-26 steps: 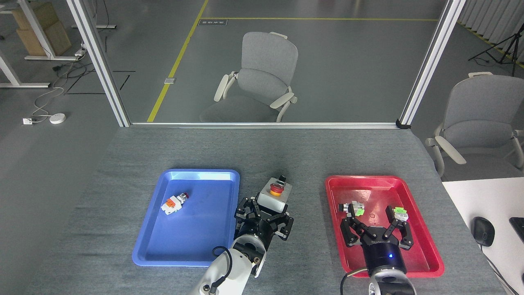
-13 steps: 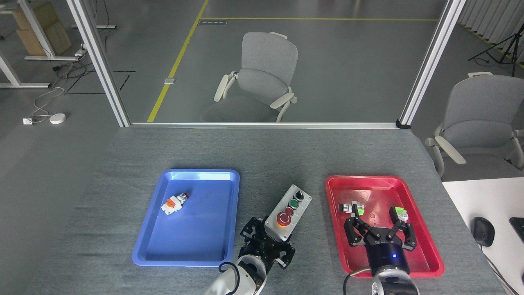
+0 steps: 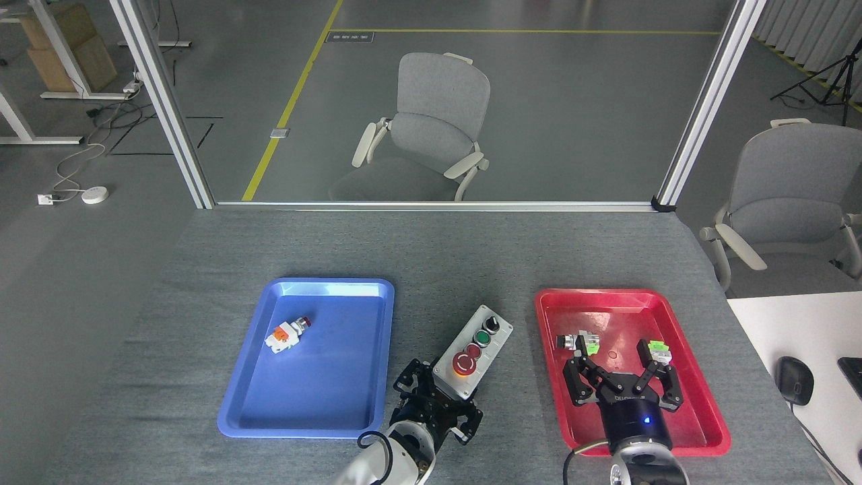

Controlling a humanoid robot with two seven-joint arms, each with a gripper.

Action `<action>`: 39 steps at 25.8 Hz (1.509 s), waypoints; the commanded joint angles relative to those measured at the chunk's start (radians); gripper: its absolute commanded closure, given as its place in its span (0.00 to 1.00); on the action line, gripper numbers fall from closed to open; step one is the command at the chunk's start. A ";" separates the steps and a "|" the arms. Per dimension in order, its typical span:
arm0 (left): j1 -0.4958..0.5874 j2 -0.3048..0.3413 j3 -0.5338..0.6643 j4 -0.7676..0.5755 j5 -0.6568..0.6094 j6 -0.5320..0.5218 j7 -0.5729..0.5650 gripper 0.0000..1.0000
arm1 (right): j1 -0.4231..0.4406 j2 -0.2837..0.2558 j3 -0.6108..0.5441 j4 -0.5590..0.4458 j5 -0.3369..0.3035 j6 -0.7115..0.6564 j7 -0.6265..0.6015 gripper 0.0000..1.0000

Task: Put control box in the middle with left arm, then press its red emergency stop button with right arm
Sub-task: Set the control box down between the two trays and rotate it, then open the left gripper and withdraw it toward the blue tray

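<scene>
Resting on the table [image 3: 202, 269] between both trays, the control box [image 3: 473, 349] is clasped by the left gripper [image 3: 438, 397]; right gripper [image 3: 623, 377] spread, empty.

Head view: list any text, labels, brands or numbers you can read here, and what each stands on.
Nothing can be read for certain.
Right gripper: pale lettering on its black body, too small and upside down to read.
Floor sign: a dark plate with white characters, too blurred to read.
Control box: no readable labels by its buttons.
Red emergency stop button: faint marks on its cap, unreadable.
</scene>
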 commanded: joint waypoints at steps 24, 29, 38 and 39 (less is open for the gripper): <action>0.289 0.463 0.123 -0.669 0.004 -0.082 -0.001 0.02 | -0.005 0.009 0.015 0.003 0.008 -0.004 0.000 0.06; 0.424 0.525 0.331 -0.875 0.006 -0.158 -0.001 0.02 | -0.014 0.016 0.048 0.008 0.009 -0.002 0.000 0.17; 0.422 0.440 0.735 -0.821 0.070 -0.219 0.012 0.02 | -0.015 0.014 0.163 0.011 0.011 -0.004 0.004 0.75; 0.407 0.437 0.755 -0.809 0.095 -0.216 0.016 0.02 | -0.015 0.014 0.180 0.011 0.011 -0.004 0.006 0.82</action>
